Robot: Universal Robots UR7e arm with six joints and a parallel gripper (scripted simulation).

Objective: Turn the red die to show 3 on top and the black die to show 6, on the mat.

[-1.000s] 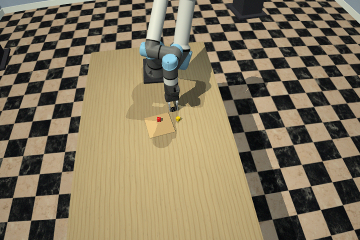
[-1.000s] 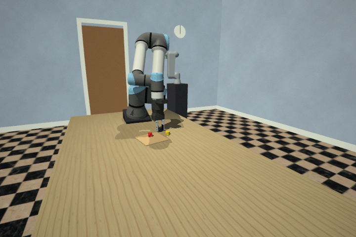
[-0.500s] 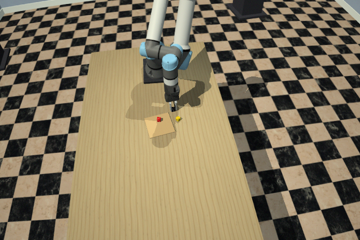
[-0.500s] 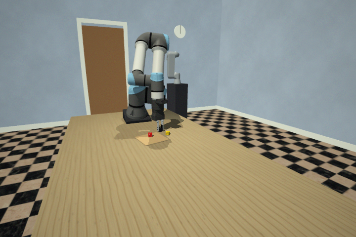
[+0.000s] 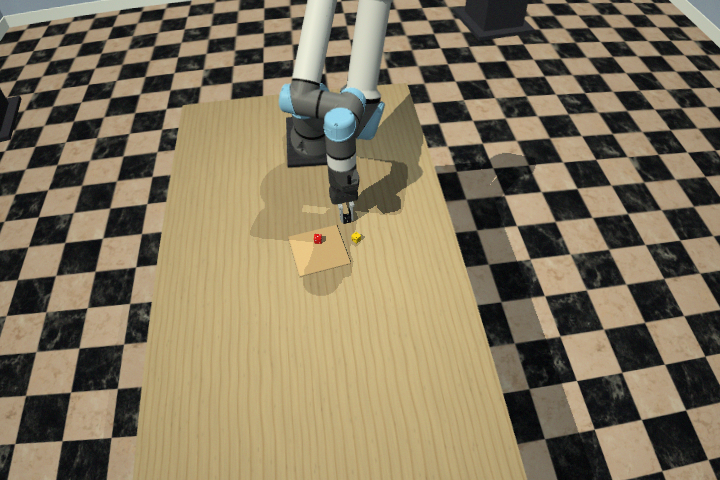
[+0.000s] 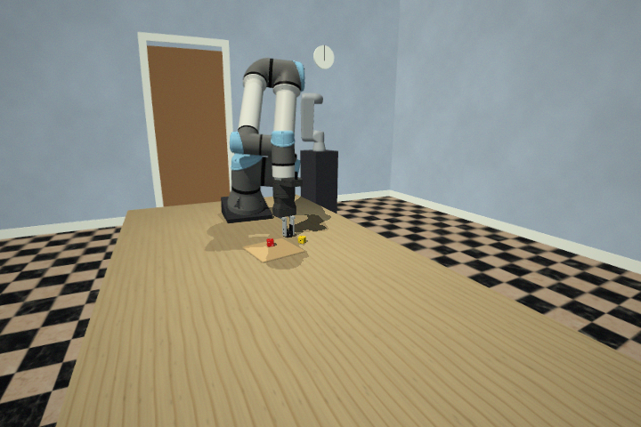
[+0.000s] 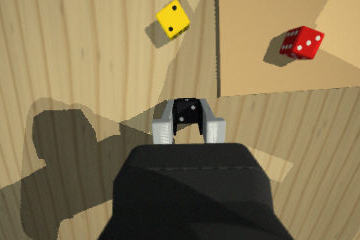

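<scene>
My gripper (image 7: 187, 110) points straight down at the table, just off the mat's far edge, and is shut on the black die (image 7: 187, 112), which sits between the two grey fingers; it also shows in the overhead view (image 5: 345, 216) and the side view (image 6: 287, 230). The red die (image 7: 301, 42) lies on the tan mat near its far edge, with three pips on its top face; it also shows in the overhead view (image 5: 318, 238). The yellow die (image 7: 173, 19) (image 5: 356, 237) lies on the bare table beside the mat's right edge.
The mat (image 5: 319, 249) lies flat on the wooden table in front of the arm's base (image 5: 307, 148). A dark pedestal (image 6: 319, 178) stands behind the table. The arm's shadow falls over the mat's far part.
</scene>
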